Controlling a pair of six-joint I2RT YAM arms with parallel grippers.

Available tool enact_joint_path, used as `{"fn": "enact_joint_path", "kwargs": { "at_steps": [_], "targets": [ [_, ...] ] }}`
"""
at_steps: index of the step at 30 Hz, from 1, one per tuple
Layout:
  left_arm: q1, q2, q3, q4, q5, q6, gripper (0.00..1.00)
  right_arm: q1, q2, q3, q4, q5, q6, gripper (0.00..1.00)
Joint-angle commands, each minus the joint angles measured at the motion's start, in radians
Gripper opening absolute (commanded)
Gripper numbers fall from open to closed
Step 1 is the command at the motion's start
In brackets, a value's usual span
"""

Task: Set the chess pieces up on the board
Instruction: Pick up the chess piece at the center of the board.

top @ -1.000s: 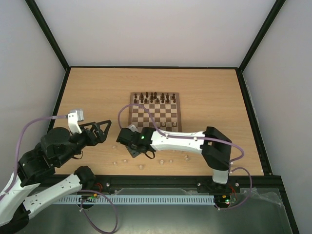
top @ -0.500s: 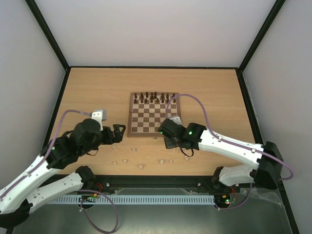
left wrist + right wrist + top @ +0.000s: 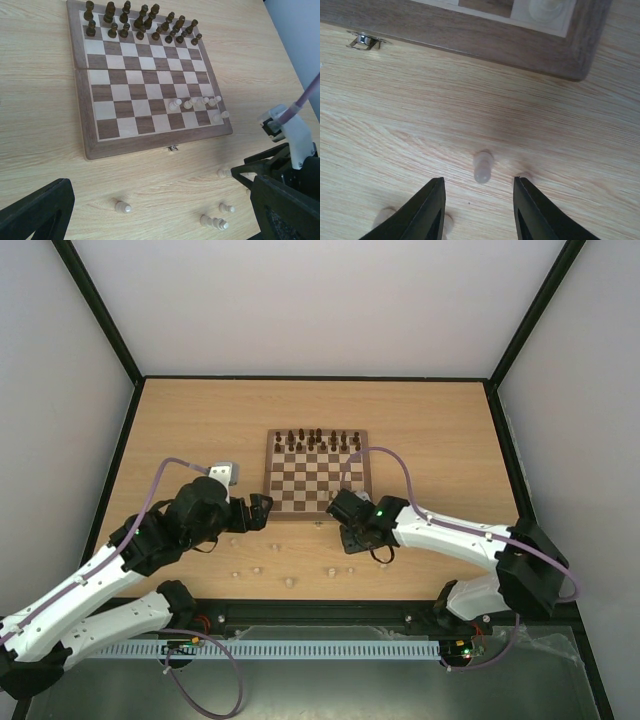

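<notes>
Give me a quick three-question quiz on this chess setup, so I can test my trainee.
1. True or false: the dark brown wooden chess pieces stand on the far two rows of the square brown-and-cream checkered wooden chessboard.
2. Pick one: the small pale beige wooden chess piece just ahead of the right arm's fingers is
A. on the light wooden table, off the board
B. standing on a cream square
C. clamped in the fingers
3. Fill the gap: the left arm's fingers are wide ____ and hold nothing.

Key: 1 true; 2 A; 3 open.
</notes>
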Motion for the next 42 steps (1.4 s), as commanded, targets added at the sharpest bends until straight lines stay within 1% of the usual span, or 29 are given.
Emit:
{"fn": "enact_joint_path", "kwargs": {
  "at_steps": [1,3,4,13,15,19,24,42],
  "targets": [
    [-0.004,-0.007,-0.019,0.023,-0.007,0.013,0.99,-0.007,0.049,0.012,0.018,-0.031,-0.033,0.37],
    [-0.005,-0.006,-0.019,0.020,-0.013,0.009,0.99,-0.010,0.069,0.012,0.022,-0.036,-0.036,0.30],
    [-0.005,-0.007,-0.019,0.018,-0.016,0.008,1.00,-0.010,0.076,0.009,0.024,-0.039,-0.037,0.29],
    [-0.005,-0.005,-0.024,0.018,-0.026,0.007,1.00,-0.011,0.089,-0.011,0.033,-0.063,-0.042,0.26],
    [-0.005,-0.001,-0.025,0.024,-0.023,0.008,0.99,-0.011,0.092,-0.016,0.036,-0.065,-0.041,0.23],
    [-0.005,0.004,-0.027,0.033,-0.020,0.010,1.00,-0.013,0.100,-0.027,0.039,-0.061,-0.037,0.23],
    [-0.005,0.007,-0.028,0.034,-0.018,0.010,0.99,-0.019,0.116,-0.029,0.035,-0.050,-0.036,0.28],
    [-0.005,0.003,-0.032,0.040,-0.018,0.011,0.99,-0.019,0.152,-0.041,0.044,-0.055,-0.042,0.26]
  ]
}}
